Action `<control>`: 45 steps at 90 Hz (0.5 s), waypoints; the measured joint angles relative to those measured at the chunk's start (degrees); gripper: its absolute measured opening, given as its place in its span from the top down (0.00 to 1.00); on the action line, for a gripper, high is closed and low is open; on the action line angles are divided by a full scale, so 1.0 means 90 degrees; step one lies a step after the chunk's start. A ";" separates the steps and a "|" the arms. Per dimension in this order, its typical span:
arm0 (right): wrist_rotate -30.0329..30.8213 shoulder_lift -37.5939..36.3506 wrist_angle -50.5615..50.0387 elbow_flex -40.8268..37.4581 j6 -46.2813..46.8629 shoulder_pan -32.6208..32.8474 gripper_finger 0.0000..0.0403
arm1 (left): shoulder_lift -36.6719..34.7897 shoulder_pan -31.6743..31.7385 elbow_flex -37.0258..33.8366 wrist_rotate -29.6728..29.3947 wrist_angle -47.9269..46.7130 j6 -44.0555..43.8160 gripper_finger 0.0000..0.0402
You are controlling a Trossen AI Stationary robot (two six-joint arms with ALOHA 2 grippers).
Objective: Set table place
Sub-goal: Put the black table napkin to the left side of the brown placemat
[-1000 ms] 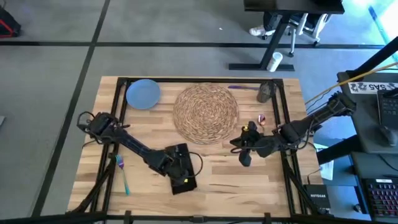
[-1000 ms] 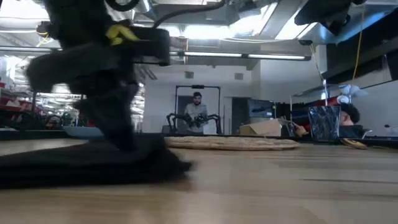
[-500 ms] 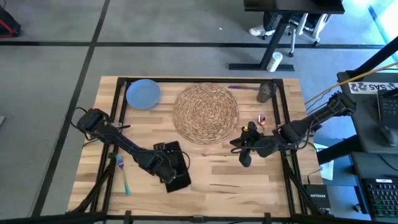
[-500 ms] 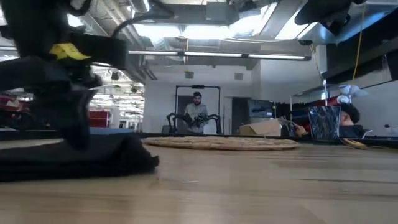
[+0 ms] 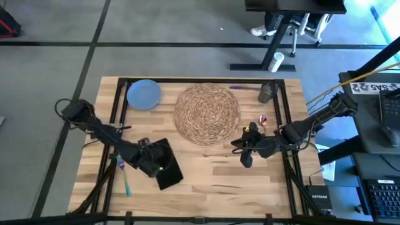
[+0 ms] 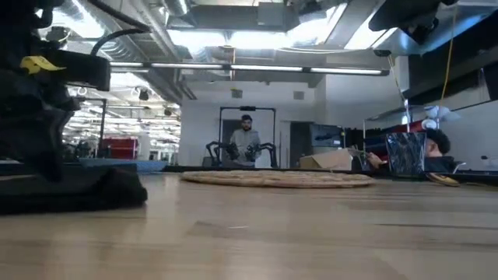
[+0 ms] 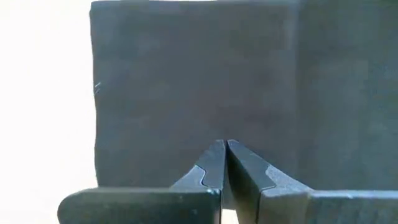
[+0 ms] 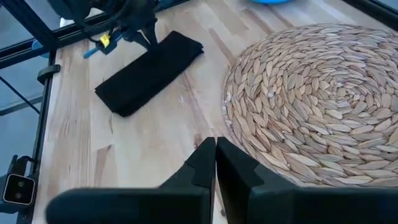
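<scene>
High view showed the black napkin (image 5: 164, 164) lying flat on the desk (image 5: 212, 178) in the lower left of the frame, angled, with the left gripper (image 5: 152, 162) at its left edge; in the left wrist view its jaws were pressed together against the dark cloth (image 7: 205, 81), apparently pinching it. Just left of the napkin, the teal fork (image 5: 124, 177) lay near the desk's left edge. The round woven placemat (image 5: 207, 114) sat at upper centre, bare, with the pale blue plate (image 5: 144, 94) apart from it in the upper left corner. A small grey cup (image 5: 267, 92) stood at the upper right, beside a thin purple-handled piece of cutlery (image 5: 242, 88). The right gripper (image 5: 245, 150) hung over the desk to the lower right of the placemat, its jaws clenched on nothing in the right wrist view. In the low view a person (image 6: 247, 140) stood in the room beyond the desk.
</scene>
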 joint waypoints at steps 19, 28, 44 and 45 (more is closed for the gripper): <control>0.0002 0.0000 0.0000 0.0000 0.0028 0.0000 1.00 | -0.0349 0.0005 -0.0420 -0.0009 0.0006 -0.0289 1.00; 0.0005 -0.0001 -0.0002 0.0000 0.0032 0.0000 1.00 | -0.0478 0.0005 -0.0410 0.0086 0.0046 -0.0390 1.00; 0.0007 -0.0002 0.0000 0.0000 0.0037 -0.0005 1.00 | -0.0501 0.0012 -0.0380 0.0115 -0.0105 -0.0457 1.00; 0.0007 -0.0002 0.0000 0.0000 0.0037 -0.0005 1.00 | -0.0495 0.0026 -0.0380 0.0115 -0.0130 -0.0463 1.00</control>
